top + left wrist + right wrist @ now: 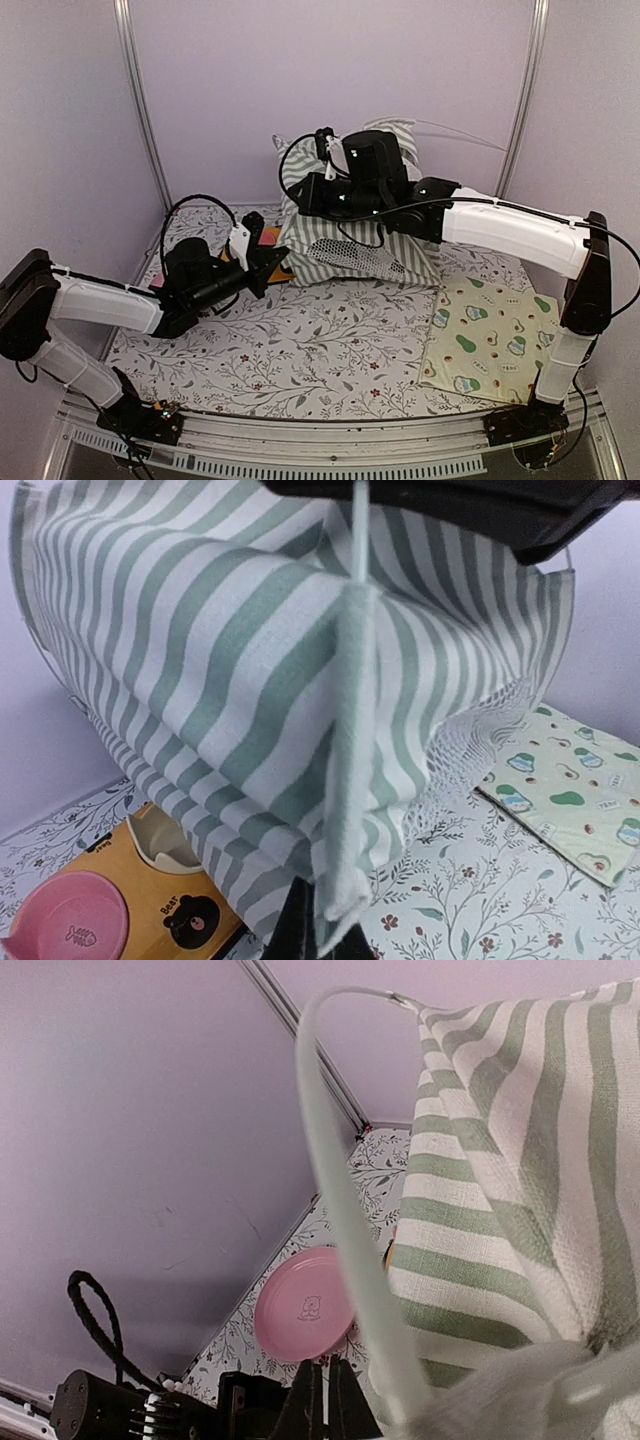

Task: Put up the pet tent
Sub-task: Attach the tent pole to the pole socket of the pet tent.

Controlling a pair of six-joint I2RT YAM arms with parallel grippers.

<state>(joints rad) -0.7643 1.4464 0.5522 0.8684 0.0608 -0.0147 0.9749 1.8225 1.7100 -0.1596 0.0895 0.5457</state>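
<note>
So the pet tent [318,262] was slumped half-raised at the back of the bench [300,350], with the orange bowl stand [150,885] just left of it and the avocado mat [490,340] off to the right. The left fingers [295,930] were clamped shut on the bottom end of the striped pole sleeve. The right fingers [312,195] were closed too, up top by the white pole [340,1210], apparently gripping the tent there.

Mat [490,340] right of pet tent [312,262]
</note>
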